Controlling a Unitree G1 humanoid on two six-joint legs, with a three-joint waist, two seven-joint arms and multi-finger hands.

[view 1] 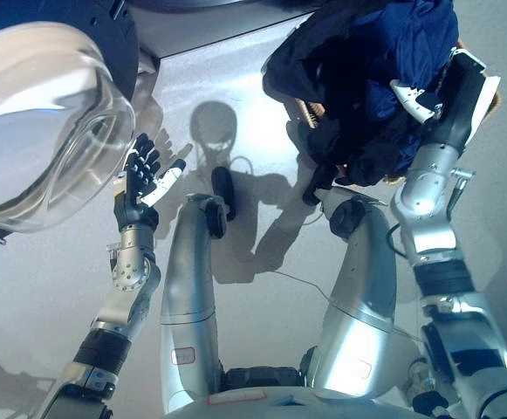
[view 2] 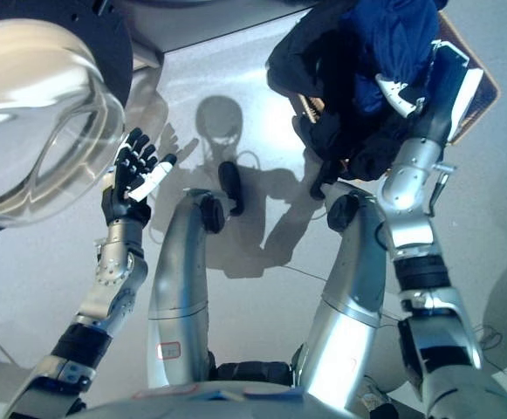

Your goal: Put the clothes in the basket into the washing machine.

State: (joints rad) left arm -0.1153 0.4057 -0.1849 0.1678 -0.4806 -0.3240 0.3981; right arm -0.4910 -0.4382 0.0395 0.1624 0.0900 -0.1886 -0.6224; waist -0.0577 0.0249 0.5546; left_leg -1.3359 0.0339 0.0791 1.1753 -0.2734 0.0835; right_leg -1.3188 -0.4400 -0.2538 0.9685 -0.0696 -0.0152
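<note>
Left hand [view 1: 142, 179] spreads open, empty, beside the glass door [view 1: 35, 131] at nine o'clock. Right hand [view 2: 423, 83] sits buried in dark clothes [view 1: 375, 70] at one o'clock, grip unclear. Both eye views show the basket [view 2: 478, 87] edge.

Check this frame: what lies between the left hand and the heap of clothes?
Grey floor with the robot's shadow and a dark object on it. The left hand is open beside the washer's glass door; the clothes heap at upper right. Both eye views show it.

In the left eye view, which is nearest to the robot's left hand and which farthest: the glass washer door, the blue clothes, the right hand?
From the left hand:
1. Glass washer door, just beside it, at the view's left.
2. Blue clothes, piled at the upper right.
3. Right hand, far right, against the clothes; its fingers are hidden in them.
</note>
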